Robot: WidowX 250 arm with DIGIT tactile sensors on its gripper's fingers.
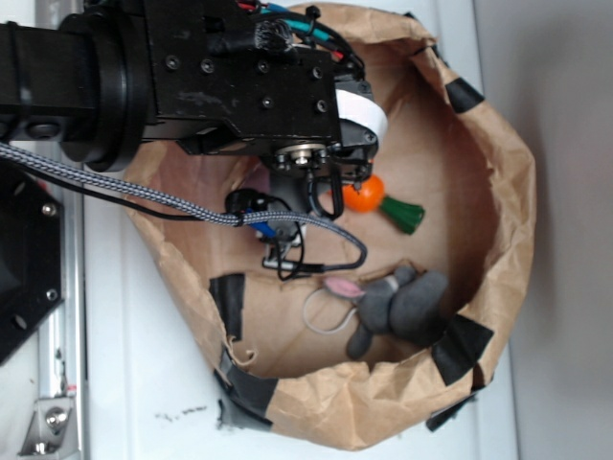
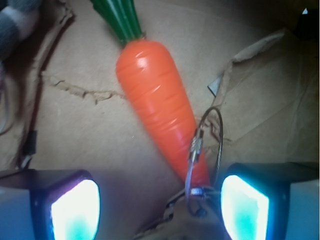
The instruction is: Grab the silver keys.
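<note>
The brown paper bag (image 1: 498, 182) sits open on the white surface (image 1: 144, 364), its loose floor liable to bunch. Toward four o'clock lies the grey bunny (image 1: 402, 307) with its own bare ring, easy to mistake. The claw (image 2: 160, 207) hangs with jaws apart over the orange carrot charm (image 2: 157, 105). The carrot's wire ring lies between them at six o'clock; closing could catch only the thin ring or the slippery carrot
</note>
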